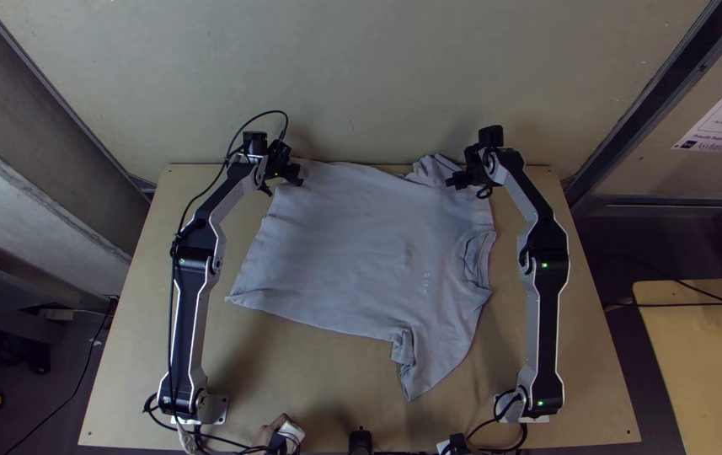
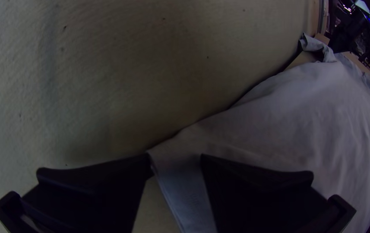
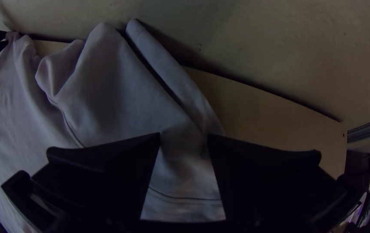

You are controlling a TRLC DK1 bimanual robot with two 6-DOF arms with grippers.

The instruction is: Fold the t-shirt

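The light grey t-shirt (image 1: 352, 244) lies spread on the table, its neckline toward the right and its hem toward the left. One sleeve points to the near edge; the other is bunched at the far edge. My left gripper (image 1: 285, 179) is at the far hem corner; in the left wrist view this gripper (image 2: 175, 157) stands open, the shirt's corner (image 2: 185, 172) between its fingers. Over the far sleeve is my right gripper (image 1: 459, 179). In the right wrist view that gripper (image 3: 184, 136) is open, with creased cloth (image 3: 185, 172) between and below its fingers.
The wooden table (image 1: 580, 337) shows bare wood around the shirt. A pale wall (image 1: 377, 76) rises just behind its far edge. A person's hand (image 1: 270, 431) is at the near edge by a white object, with cables beside it.
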